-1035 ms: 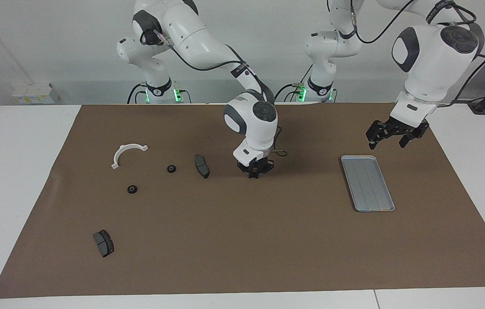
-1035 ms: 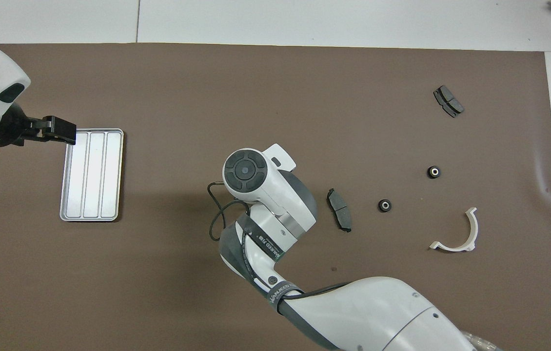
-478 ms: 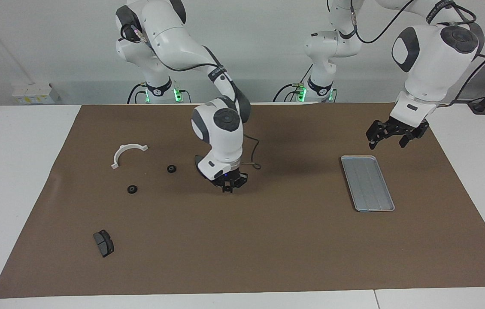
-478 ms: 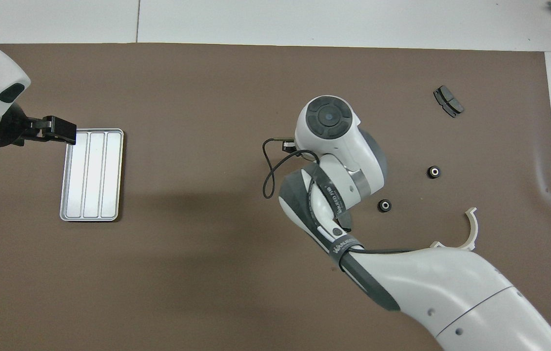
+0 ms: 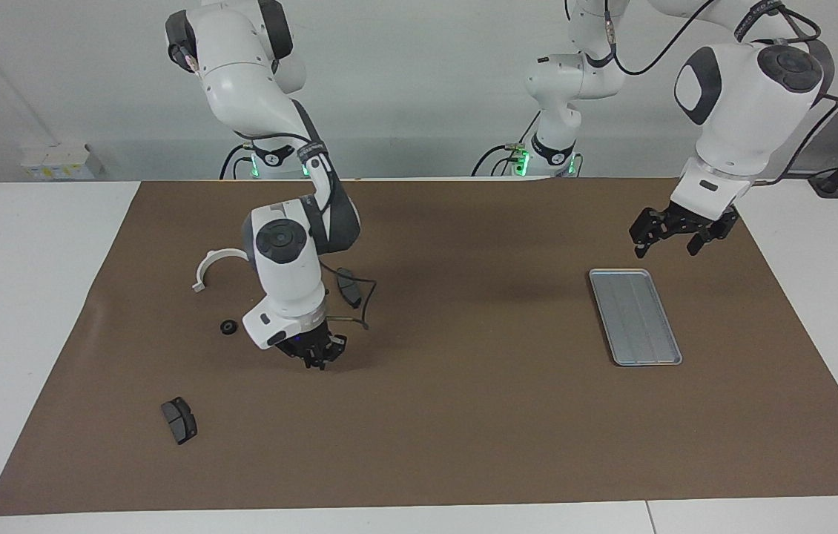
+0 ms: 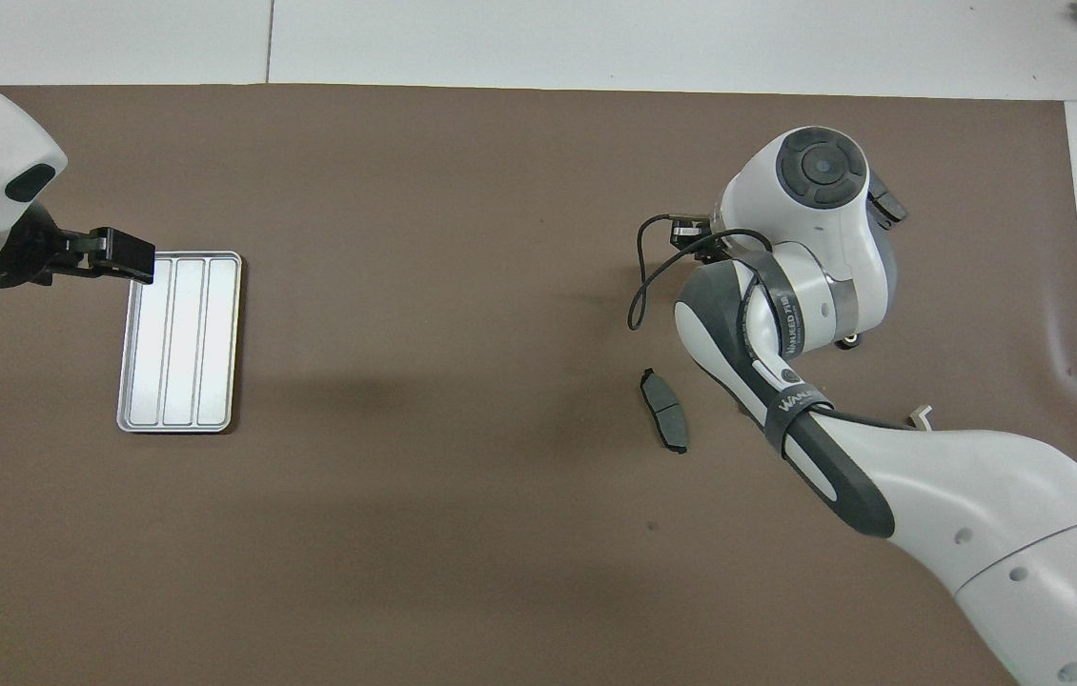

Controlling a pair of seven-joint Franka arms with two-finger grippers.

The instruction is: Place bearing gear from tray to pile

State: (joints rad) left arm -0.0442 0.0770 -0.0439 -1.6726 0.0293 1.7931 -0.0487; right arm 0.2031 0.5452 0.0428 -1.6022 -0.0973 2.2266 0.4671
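Right gripper [image 5: 317, 359]: you see it low over the mat among the scattered parts, fingertips pinched together; whether a gear sits between them you cannot tell.
Left gripper [image 5: 675, 232]: it hangs over the tray's end farthest from the robots, fingers spread wide, holding nothing; this arm waits.
Tray [image 5: 635, 316]: flat on the mat at the left arm's end, ridged floor bare.
Gear [image 5: 228, 326]: one small black gear lies on the mat beside the right gripper, toward the right arm's end of the table.
Pile: white bracket [image 5: 212, 264] nearer the robots than the gear; one dark pad [image 5: 349, 287] beside the right wrist; a second pad [image 5: 179, 420] farthest from the robots, well apart from the rest.
In the way: the right arm's wrist stands in front of the bracket's end and the pad's end in the facing view.
Hidden: from overhead the right arm covers its own gripper, most of the bracket [image 6: 920, 414], most of the far pad [image 6: 889, 204] and nearly all of the gear [image 6: 849, 340].
Writing: a band on the right forearm carries letters, too small for you to read surely.
Mat [image 5: 463, 415]: brown sheet over the white table.
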